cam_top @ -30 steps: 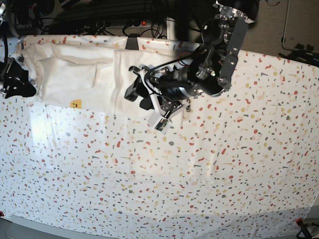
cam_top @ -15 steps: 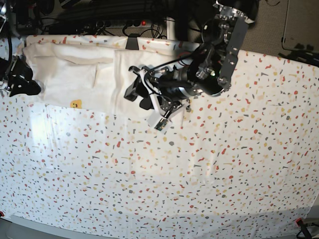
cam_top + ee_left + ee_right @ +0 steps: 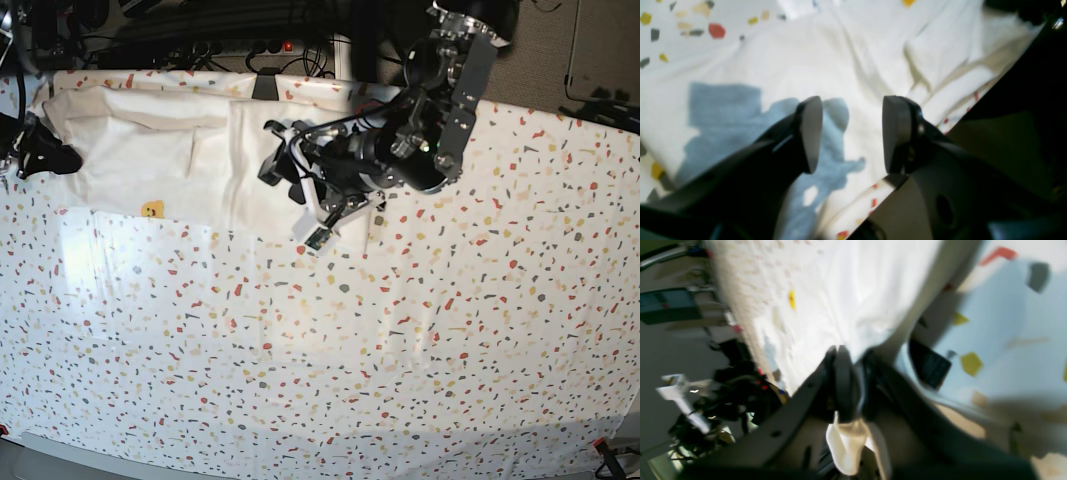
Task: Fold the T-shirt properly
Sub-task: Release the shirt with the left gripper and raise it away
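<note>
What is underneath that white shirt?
The T-shirt lies on the speckled table cover, which shows all around it. The part of the cover beneath the shirt is hidden, so anything else under there cannot be seen.

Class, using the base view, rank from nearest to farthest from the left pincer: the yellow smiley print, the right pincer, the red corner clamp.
From the left pincer:
1. Small yellow smiley print, on the white cotton T-shirt, view's left.
2. Right pincer, far left edge.
3. Red clamp, bottom-right corner.
</note>
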Robot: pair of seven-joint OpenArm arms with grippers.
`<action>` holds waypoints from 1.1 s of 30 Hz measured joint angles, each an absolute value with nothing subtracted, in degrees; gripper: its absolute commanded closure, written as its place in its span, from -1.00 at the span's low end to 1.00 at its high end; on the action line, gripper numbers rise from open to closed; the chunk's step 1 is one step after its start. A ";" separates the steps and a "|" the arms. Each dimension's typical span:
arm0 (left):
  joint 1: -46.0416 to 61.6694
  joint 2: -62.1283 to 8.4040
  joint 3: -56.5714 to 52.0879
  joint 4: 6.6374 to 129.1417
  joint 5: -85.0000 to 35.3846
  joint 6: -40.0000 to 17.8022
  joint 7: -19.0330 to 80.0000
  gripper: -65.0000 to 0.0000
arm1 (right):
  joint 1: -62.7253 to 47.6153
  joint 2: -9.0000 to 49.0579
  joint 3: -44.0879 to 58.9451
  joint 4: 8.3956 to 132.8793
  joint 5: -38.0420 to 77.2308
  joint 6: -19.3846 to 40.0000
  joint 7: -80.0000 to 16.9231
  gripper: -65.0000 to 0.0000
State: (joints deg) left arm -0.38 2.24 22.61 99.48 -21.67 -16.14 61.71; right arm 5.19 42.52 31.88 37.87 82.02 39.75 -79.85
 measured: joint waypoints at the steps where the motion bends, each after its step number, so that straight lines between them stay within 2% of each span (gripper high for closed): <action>1: -0.27 2.22 22.61 99.48 -19.66 -16.29 61.78 0.13 | 5.21 42.52 31.88 37.87 82.83 39.77 -79.85 1.00; 6: 0.01 1.72 22.61 99.13 -12.43 -16.29 60.99 0.13 | 5.21 42.52 31.88 37.87 83.09 39.75 -79.81 1.00; 11: 0.01 -1.19 22.59 91.24 -11.53 -16.29 53.45 0.13 | 5.23 42.52 31.88 37.87 83.11 39.77 -79.83 1.00; 18: -1.65 -0.10 22.52 81.08 -13.13 -16.99 43.29 0.13 | 5.58 42.52 31.88 37.87 83.05 39.77 -79.85 1.00; 33: -6.39 -0.14 22.65 79.48 -13.56 -17.28 46.52 0.13 | 15.68 42.52 31.88 37.85 79.35 39.75 -80.31 1.00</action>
